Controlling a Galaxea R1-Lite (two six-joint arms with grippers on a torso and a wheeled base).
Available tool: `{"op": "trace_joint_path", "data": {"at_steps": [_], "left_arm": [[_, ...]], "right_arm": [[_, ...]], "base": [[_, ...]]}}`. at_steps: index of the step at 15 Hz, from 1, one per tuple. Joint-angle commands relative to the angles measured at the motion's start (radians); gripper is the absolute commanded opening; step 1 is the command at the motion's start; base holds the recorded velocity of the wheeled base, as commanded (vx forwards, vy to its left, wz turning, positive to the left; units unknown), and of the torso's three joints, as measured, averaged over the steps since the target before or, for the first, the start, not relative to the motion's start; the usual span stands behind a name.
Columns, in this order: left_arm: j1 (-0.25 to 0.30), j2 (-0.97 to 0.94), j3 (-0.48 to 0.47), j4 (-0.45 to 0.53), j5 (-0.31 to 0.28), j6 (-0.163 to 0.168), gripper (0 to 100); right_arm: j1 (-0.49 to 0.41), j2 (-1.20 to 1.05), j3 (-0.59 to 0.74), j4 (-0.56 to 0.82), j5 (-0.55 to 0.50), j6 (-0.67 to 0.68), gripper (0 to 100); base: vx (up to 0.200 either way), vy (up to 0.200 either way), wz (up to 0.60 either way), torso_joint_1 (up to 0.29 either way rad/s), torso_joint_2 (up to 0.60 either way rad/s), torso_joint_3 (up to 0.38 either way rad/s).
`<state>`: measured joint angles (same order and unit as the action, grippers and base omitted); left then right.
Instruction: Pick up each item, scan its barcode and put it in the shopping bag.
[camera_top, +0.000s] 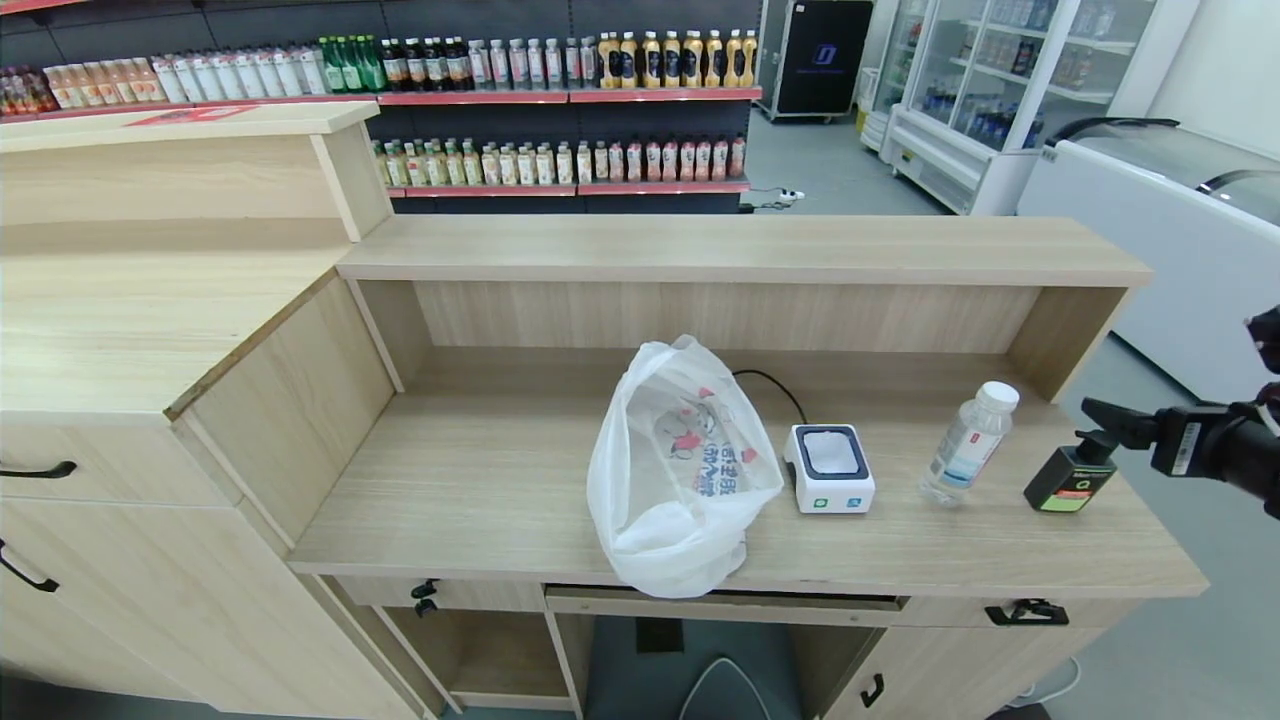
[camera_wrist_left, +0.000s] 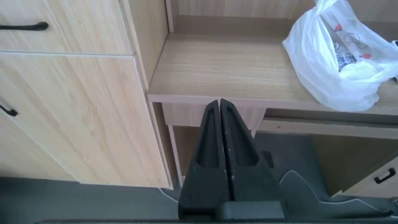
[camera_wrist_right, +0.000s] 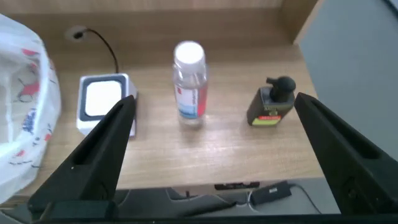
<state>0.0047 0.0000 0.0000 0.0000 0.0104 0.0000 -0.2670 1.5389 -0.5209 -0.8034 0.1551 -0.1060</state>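
Note:
A white plastic shopping bag (camera_top: 685, 470) stands open on the wooden counter (camera_top: 470, 490). To its right sit a white barcode scanner (camera_top: 830, 468), then an upright clear water bottle (camera_top: 968, 443), then a dark pump bottle (camera_top: 1070, 478) with a green label. My right gripper (camera_wrist_right: 214, 101) hovers open off the counter's right end, one finger (camera_top: 1118, 420) just above the pump bottle's head, holding nothing. The right wrist view takes in the scanner (camera_wrist_right: 102, 99), water bottle (camera_wrist_right: 189, 87) and pump bottle (camera_wrist_right: 273, 102). My left gripper (camera_wrist_left: 219, 104) is shut and empty, low before the counter's left front edge.
A raised wooden ledge (camera_top: 740, 250) runs along the back of the counter, with side walls at both ends. A taller cabinet (camera_top: 130, 330) with drawers stands to the left. The scanner's black cable (camera_top: 770, 385) trails toward the back. Bare counter lies left of the bag.

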Motion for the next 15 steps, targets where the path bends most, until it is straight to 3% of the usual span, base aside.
{"op": "trace_joint_path", "data": {"at_steps": [1,5,15], "left_arm": [[0.000,0.000,0.000,0.000,0.000,0.000,0],[0.000,0.000,0.000,0.000,0.000,0.000,0],[0.000,0.000,0.000,0.000,0.000,0.000,0]], "right_arm": [[-0.049,0.130,0.009,-0.010,0.000,-0.001,100],[-0.127,0.259,-0.038,-0.028,-0.002,-0.095,100],[-0.104,0.558,-0.117,-0.336,0.081,-0.224,100]], "base": [[0.000,0.000,0.00,0.000,0.00,0.000],[0.000,0.000,0.00,0.000,0.00,0.000],[0.000,0.000,0.00,0.000,0.00,0.000]]}}
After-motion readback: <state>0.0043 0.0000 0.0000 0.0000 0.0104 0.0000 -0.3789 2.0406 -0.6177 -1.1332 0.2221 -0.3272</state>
